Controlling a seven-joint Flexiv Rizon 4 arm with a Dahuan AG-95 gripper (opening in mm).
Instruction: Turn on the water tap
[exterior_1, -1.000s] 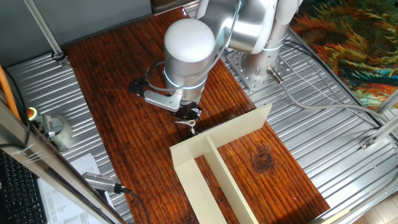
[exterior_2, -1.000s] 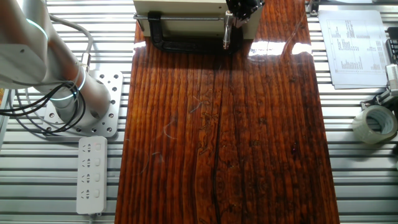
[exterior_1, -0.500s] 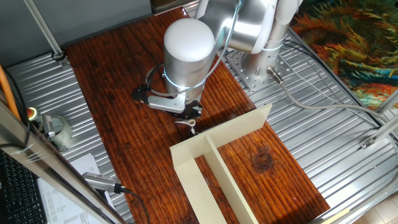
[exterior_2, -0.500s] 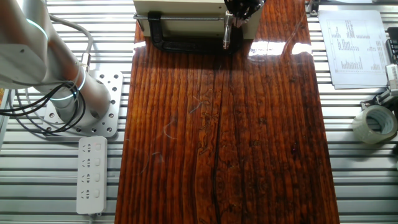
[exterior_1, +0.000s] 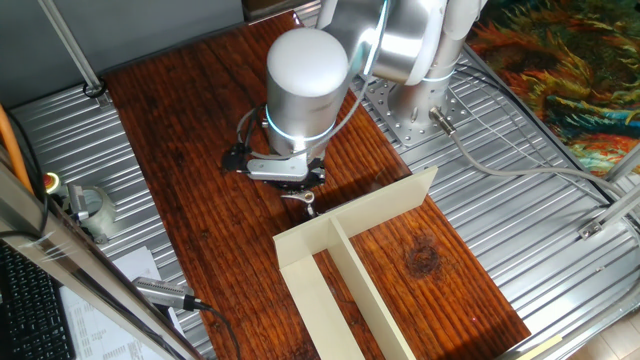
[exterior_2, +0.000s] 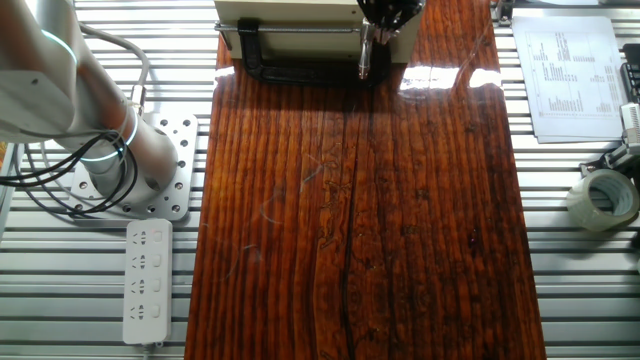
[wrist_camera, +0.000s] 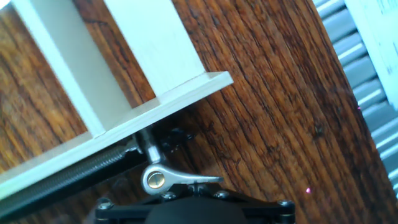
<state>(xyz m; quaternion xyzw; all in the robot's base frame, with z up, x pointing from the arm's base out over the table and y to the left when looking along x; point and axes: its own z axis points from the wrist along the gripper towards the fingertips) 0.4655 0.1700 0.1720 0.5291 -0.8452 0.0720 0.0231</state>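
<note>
The arm (exterior_1: 305, 80) is seen bent steeply down over the desk (exterior_1: 190, 130), its white elbow cap hiding most of the wrist. The gripper (exterior_1: 303, 186) is pointed straight down at the corner of the cream divider (exterior_1: 345, 235). Directly under it, the tap (exterior_1: 307, 202) is glimpsed as a small silver glint. In the other fixed view the gripper (exterior_2: 385, 12) is cut off at the far edge of the desk (exterior_2: 350, 220), with the tap (exterior_2: 364, 55) as a thin silver stem beside a black clamp (exterior_2: 300, 72). Only the hand view shows detail: the tap (wrist_camera: 163, 179) with its lever pointing right, against the divider (wrist_camera: 155, 68). The jaws are closed.
</note>
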